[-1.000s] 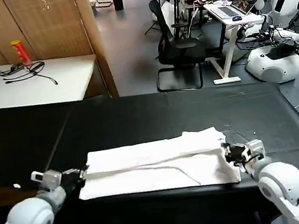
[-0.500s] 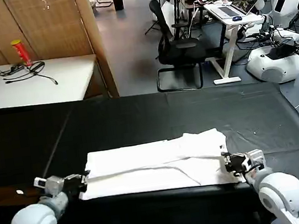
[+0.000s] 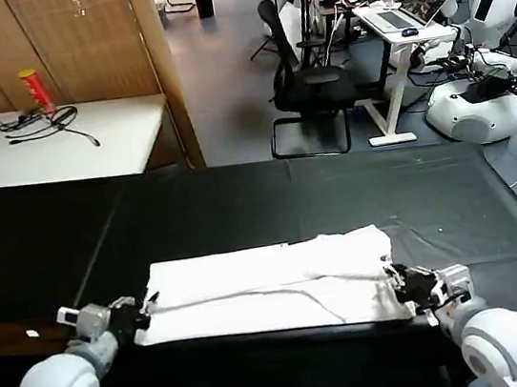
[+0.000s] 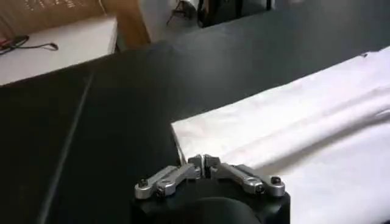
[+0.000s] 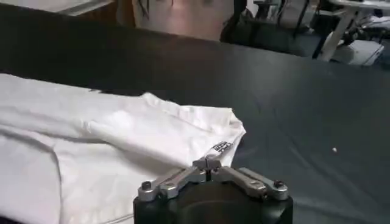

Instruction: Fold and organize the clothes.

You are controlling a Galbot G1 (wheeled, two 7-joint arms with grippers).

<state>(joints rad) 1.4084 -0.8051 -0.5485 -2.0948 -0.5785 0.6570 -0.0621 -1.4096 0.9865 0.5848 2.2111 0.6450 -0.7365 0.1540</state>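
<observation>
The white T-shirt (image 3: 262, 284) lies folded into a long flat band across the front of the black table (image 3: 269, 202). My left gripper (image 3: 145, 309) is shut on the shirt's left end, its fingertips pinched together at the near corner (image 4: 204, 161). At the opposite end my right gripper (image 3: 396, 280) is likewise shut on the cloth (image 5: 207, 163), just beside a small black tag (image 5: 222, 146) on the hem. In the left wrist view the T-shirt (image 4: 304, 128) spreads out beyond the fingers; in the right wrist view the T-shirt (image 5: 122, 140) shows a folded sleeve ridge.
The table's front edge runs just below the shirt. Behind the table on the left stands a white desk (image 3: 87, 140) with a red can (image 3: 35, 90) and cables. An office chair (image 3: 311, 90) and a laptop desk (image 3: 399, 25) are farther back.
Both grippers have moved only slightly, still at the shirt's ends. The raised fold near the right end is still there and the band looks much the same.
</observation>
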